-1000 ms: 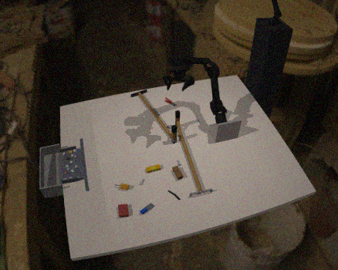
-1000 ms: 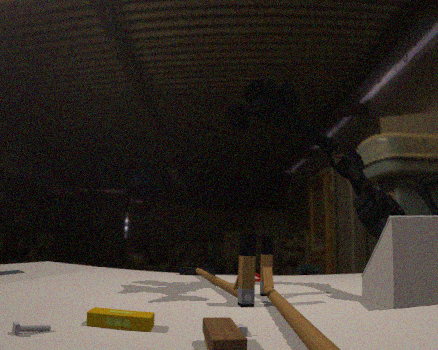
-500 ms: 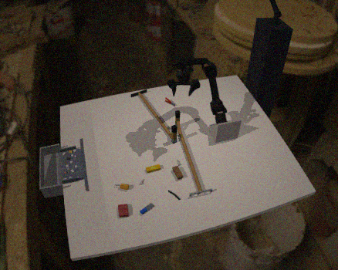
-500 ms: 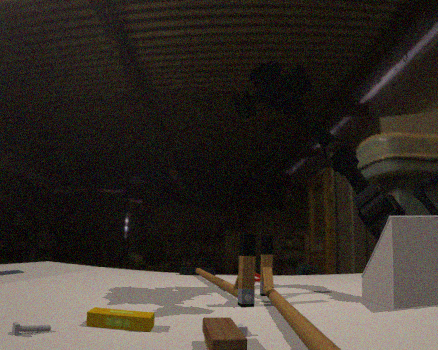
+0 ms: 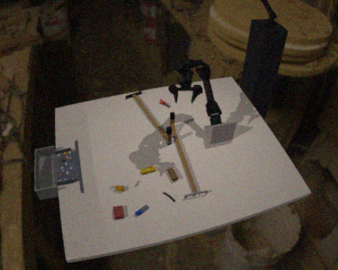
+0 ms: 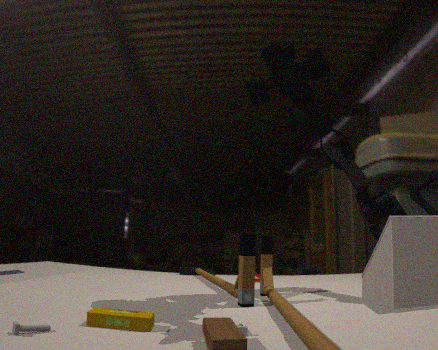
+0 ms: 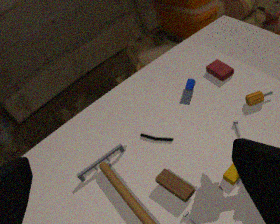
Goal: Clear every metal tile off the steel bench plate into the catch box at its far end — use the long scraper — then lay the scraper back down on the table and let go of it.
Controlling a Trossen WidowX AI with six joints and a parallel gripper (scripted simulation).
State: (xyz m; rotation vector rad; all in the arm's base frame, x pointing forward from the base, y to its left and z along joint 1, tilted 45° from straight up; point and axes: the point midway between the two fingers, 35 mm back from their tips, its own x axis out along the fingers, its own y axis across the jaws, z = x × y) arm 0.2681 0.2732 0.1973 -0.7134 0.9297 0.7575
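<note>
The steel bench plate lies at the left of the table with several small tiles scattered on it. The catch box adjoins its far left end. One long wooden-handled tool has a wide grey head toward the table's front. A second has a dark head at the back. Their upright, black-topped grips stand close together mid-table. Which is the scraper I cannot tell for certain. My gripper is open and empty, raised above the back of the table, clear of both tools.
A brown block, yellow block, red block, blue-ended piece and black strip lie on the table. A grey wedge-shaped block stands by the arm's base.
</note>
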